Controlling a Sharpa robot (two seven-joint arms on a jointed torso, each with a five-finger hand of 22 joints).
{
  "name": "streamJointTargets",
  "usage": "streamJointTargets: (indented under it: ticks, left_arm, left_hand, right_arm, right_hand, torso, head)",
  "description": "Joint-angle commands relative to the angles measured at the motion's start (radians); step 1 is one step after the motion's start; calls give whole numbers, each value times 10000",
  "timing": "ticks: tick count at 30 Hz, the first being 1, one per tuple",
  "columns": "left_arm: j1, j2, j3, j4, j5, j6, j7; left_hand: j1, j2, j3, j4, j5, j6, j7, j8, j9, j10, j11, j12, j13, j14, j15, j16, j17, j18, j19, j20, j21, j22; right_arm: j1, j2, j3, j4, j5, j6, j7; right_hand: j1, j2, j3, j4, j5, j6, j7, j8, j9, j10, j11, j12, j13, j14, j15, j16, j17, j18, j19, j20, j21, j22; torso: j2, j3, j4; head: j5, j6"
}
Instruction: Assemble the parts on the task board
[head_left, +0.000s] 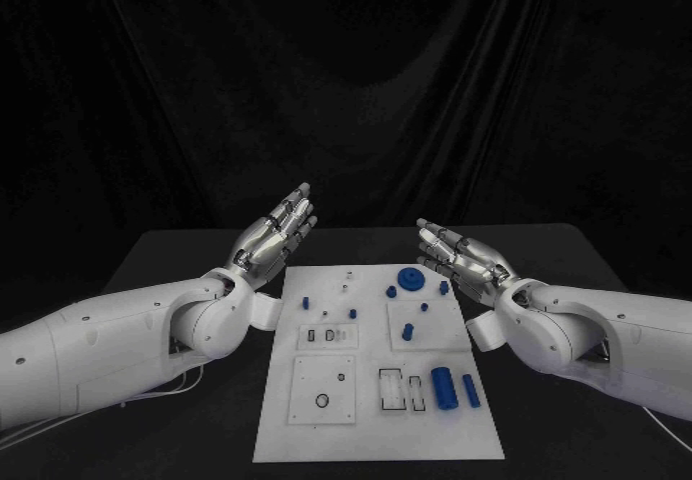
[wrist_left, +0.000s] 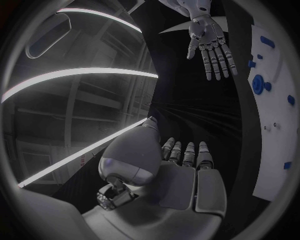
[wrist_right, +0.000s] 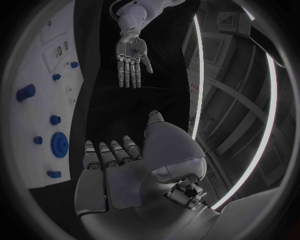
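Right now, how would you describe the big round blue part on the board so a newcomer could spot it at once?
Start at the white task board in the middle of the black table, and go to its far end, the end nearest the right hand. The round blue part lies flat there near the far right corner. It is a wide disc, far broader than the small blue pieces around it.

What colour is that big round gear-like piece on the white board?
Blue; the round piece shows best in the head view.
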Motion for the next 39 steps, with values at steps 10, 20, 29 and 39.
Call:
streamJointTargets:
  ticks: [10,20,29,39]
  left_arm:
    - [3,-527,10,251,-2068,498,649]
    - [42,-743,10,348,-2211,692,556]
    - [57,-762,10,320,-2223,831,514]
    - [74,-766,11,376,-2225,841,555]
  left_hand:
    - [850,5,212,4,718,37,16,-29,-2,2,38,-34,-9,13,-71,-36,-14,6,-9,450,-33,-14]
    - [1160,-12,256,-30,949,145,125,-12,13,2,151,-34,-9,13,380,-36,-14,-45,-9,859,-33,-14]
    - [1304,-10,291,-29,1043,236,238,5,27,2,277,-34,-9,13,484,-36,-14,-61,-9,953,-33,-14]
    - [1418,-5,335,-44,1174,341,329,25,42,2,348,-34,-9,13,508,-36,-14,-69,-9,966,-33,-14]
  right_arm:
    - [1287,-936,20,699,-7876,173,-4702]
    - [1914,-1018,20,926,-12811,1773,-6819]
    - [1975,-871,20,1074,-15442,1706,-7203]
    - [1961,-727,19,1112,-16980,1348,-7044]
  right_hand:
    - [2423,-265,1305,-1413,416,2893,856,348,287,4212,960,3072,477,9101,-442,2835,1581,211,7997,-16,1981,631]
    - [2417,-1008,2836,-2078,-1019,6568,962,564,688,6527,222,2659,514,11897,-1466,3208,2454,218,10864,-1014,1870,666]
    - [2171,-1452,3443,-2509,-1456,6849,590,459,609,8026,-148,1749,501,13052,-1808,5518,4284,180,12403,-1635,2894,1388]
    - [1918,-1752,3836,-2721,-1682,6828,242,456,596,8415,-208,1050,518,13109,-2022,8550,6490,168,12564,-1860,4000,2498]
  torso:
    - [359,-160,305]
    - [572,-279,614]
    - [775,-297,851]
    - [1018,-352,1044]
  head:
    - [-333,-121]
    - [-521,-287]
    - [-551,-569]
    - [-657,-698]
